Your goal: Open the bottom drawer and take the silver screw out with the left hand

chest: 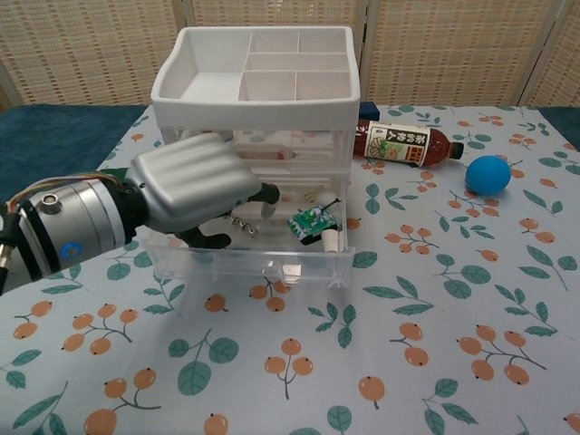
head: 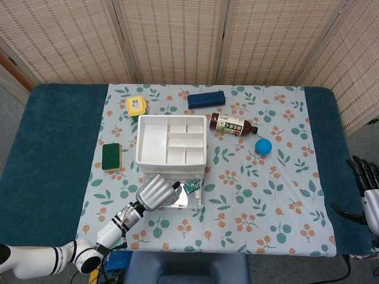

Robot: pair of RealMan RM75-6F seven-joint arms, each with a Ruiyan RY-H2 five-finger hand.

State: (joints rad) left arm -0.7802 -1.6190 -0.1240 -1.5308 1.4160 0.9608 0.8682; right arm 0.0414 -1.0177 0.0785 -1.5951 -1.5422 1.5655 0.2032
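While the bottom drawer (chest: 263, 260) of the white drawer unit (chest: 258, 100) stands pulled out toward the table's near edge, the left hand (chest: 192, 186) reaches into its left half, fingers curled down over the inside. A thumb and a dark fingertip (chest: 265, 192) sit just above the silver screw (chest: 243, 222), which lies on the drawer floor at about 5 o'clock from the hand; whether the hand pinches it or only hovers over it cannot be told.

At 3 o'clock from the screw, in the drawer's right half, lie a small green circuit board (chest: 311, 222) and a short white cylinder (chest: 331, 239), the two touching or nearly so. The unit's top is an open tray split into several compartments, all showing bare white bottoms. The upper drawer is shut; its clear front shows faint contents too blurred to name.

Seen from the head view, the unit sits on the floral cloth (head: 266, 201). A yellow container (head: 137, 106) lies at 11 o'clock from it, a dark blue box (head: 206, 99) at 1 o'clock, a brown bottle (head: 232, 125) on its side at 2 o'clock, a blue ball (head: 263, 146) at 3 o'clock, and a green sponge (head: 111, 157) at 9 o'clock. The right hand (head: 368, 192) is held in the air at the table's far right edge, fingers apart, holding nothing.
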